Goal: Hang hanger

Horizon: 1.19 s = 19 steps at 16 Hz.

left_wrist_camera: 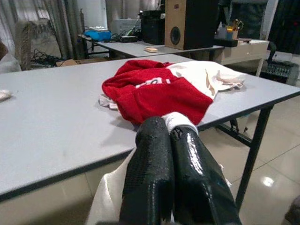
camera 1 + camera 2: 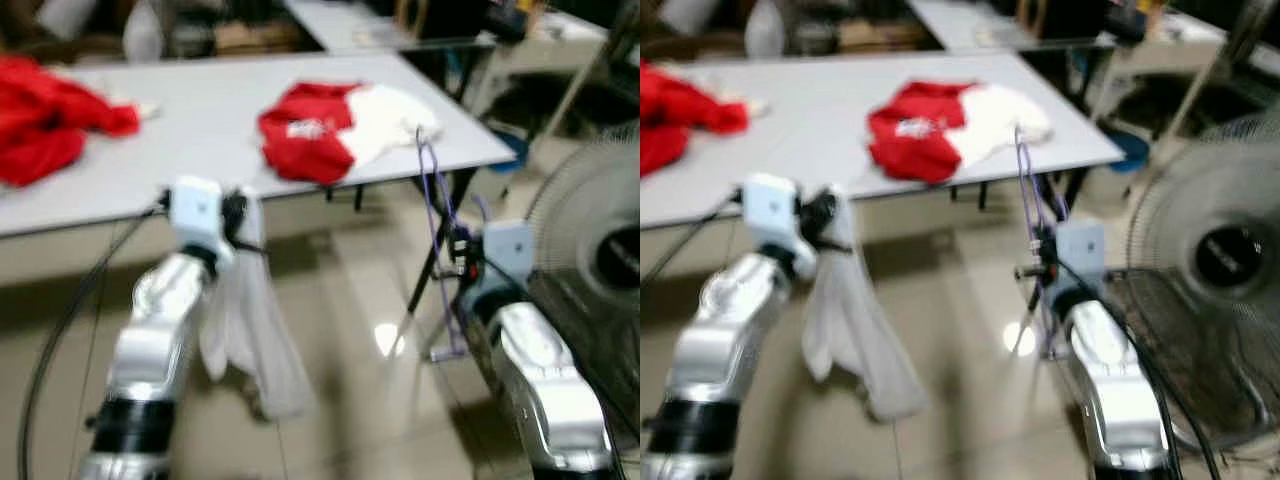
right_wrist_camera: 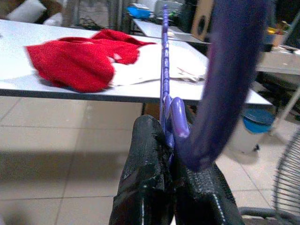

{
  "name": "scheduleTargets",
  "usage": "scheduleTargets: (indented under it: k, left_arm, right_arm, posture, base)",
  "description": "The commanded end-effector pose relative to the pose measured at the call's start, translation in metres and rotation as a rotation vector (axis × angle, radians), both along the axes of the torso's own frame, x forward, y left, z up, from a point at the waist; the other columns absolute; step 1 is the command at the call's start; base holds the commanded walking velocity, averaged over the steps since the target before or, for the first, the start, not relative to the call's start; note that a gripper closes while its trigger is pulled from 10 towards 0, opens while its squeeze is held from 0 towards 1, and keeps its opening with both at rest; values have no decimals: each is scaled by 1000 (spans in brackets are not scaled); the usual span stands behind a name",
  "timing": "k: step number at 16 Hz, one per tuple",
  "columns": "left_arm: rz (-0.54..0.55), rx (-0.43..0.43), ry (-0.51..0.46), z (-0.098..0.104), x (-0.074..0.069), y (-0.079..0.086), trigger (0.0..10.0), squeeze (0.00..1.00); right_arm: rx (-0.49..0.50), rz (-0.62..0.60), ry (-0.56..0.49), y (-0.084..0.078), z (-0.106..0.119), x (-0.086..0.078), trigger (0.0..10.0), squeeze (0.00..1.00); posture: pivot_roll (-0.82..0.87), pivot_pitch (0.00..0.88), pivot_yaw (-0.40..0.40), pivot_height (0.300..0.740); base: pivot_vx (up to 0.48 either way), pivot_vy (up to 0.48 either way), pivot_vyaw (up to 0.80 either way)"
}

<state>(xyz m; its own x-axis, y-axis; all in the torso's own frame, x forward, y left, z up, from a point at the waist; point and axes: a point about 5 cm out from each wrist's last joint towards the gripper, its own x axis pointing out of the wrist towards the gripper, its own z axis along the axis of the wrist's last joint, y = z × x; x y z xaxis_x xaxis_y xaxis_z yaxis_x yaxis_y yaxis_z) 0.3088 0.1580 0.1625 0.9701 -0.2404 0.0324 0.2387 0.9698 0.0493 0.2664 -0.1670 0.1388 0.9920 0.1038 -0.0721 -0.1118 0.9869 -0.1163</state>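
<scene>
My right gripper (image 2: 457, 247) is shut on a thin purple hanger (image 2: 436, 196), which stands upright in front of the table's near right corner; the wrist view shows the hanger (image 3: 165, 79) pinched between the black fingers (image 3: 145, 173). My left gripper (image 2: 240, 222) is shut on a white garment (image 2: 245, 330) that hangs limp below it toward the floor. The left wrist view shows the white cloth (image 1: 176, 121) squeezed between the fingers (image 1: 150, 173). A red and white garment (image 2: 335, 125) lies on the grey table (image 2: 200, 150) beyond both grippers.
A red heap of clothes (image 2: 45, 125) lies at the table's left end. A standing fan (image 2: 600, 250) is close on my right. A second table (image 2: 380, 25) with a speaker and boxes is behind. Glossy tiled floor (image 2: 350, 400) lies below.
</scene>
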Motion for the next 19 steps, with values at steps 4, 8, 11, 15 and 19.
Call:
scheduleTargets:
  k: [4,8,11,15,19]
  left_arm:
    - [-21,-3,-67,22,9,-7,10000,0]
    - [10,-4,-79,31,18,0,10000,0]
    - [25,0,-86,39,23,4,10000,0]
    - [39,55,-160,71,44,19,10000,0]
    - [45,103,-245,106,59,26,10000,0]
  right_arm:
    - [4,75,-27,-9,8,-1,10000,0]
    - [-41,229,-50,-6,16,-5,10000,0]
    - [-21,395,-43,7,22,-12,10000,0]
    - [-64,694,-28,3,44,-24,10000,0]
    - [-160,892,24,-6,56,-28,10000,0]
  posture:
    - [-138,0,-6,740]
    - [-143,0,4,740]
    - [-141,0,4,740]
    - [-132,0,2,740]
    - [-134,0,9,740]
  base:
    - [334,0,0]
    - [337,0,0]
    - [336,0,0]
    - [337,0,0]
    - [338,0,0]
